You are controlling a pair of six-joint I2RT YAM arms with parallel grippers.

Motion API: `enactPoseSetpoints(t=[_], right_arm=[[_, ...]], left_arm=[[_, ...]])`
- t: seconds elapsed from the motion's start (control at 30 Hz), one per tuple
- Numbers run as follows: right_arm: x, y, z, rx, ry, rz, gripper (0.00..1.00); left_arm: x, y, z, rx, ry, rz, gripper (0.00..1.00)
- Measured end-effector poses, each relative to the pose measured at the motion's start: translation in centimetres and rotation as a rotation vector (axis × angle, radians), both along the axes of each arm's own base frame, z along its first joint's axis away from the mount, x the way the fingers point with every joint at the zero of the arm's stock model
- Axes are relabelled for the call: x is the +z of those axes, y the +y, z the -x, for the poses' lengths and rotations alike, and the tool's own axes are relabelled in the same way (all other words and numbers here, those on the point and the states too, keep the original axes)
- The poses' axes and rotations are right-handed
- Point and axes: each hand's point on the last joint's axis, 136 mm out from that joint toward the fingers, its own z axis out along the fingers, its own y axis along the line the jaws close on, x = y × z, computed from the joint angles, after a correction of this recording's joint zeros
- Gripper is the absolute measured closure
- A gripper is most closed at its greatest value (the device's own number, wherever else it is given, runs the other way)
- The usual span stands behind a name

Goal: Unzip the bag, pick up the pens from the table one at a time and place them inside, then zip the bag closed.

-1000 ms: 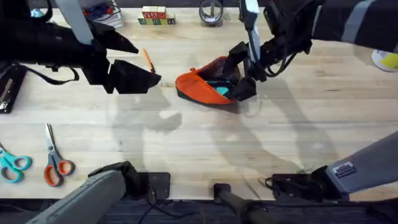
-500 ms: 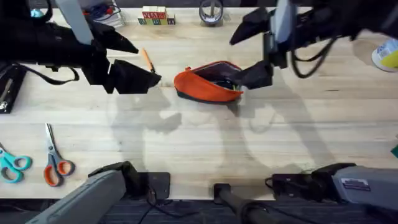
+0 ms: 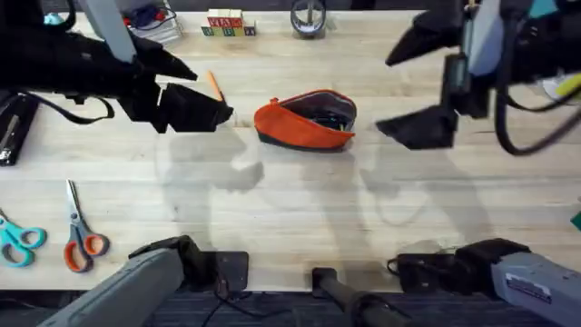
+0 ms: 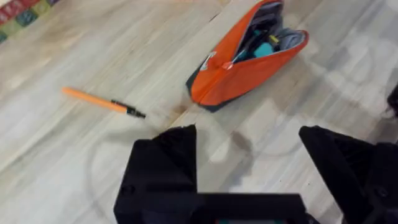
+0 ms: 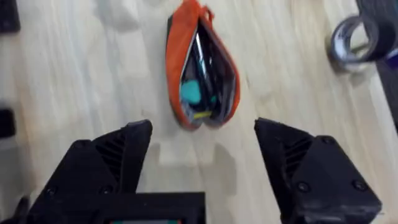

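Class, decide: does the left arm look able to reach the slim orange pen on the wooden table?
Probably yes: the slim orange pen lies alone on bare table, ahead of the open left gripper.

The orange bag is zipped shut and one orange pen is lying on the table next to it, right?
Not quite. The bag is unzipped and gaping open, as the right wrist view shows, with things inside. The rest holds: one orange pen lies on the table beside it.

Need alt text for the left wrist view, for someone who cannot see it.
An open orange bag lies on a light wooden table with teal and dark items showing inside. An orange pen with a dark tip lies apart from it, and the left claw hangs open in the foreground.
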Motion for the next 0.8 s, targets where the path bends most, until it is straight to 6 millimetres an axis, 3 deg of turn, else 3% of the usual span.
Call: enactPoseSetpoints(t=[0.2,0.5,0.8], right_arm=[[-0.4,-2.1,2.4,-0.074,0.050,0.086,0.005],[-0.7,-3.9,2.2,-0.369,0.174,0.071,0.005],[-0.9,-4.3,2.4,-0.461,0.236,0.053,0.006]], left_arm=[[-0.6,1.1,-0.3,0.091,0.053,-0.031,0.007],[-1.0,2.1,-0.8,0.202,0.102,-0.043,0.006],[-0.7,2.5,-1.7,0.234,0.078,-0.039,0.007]])
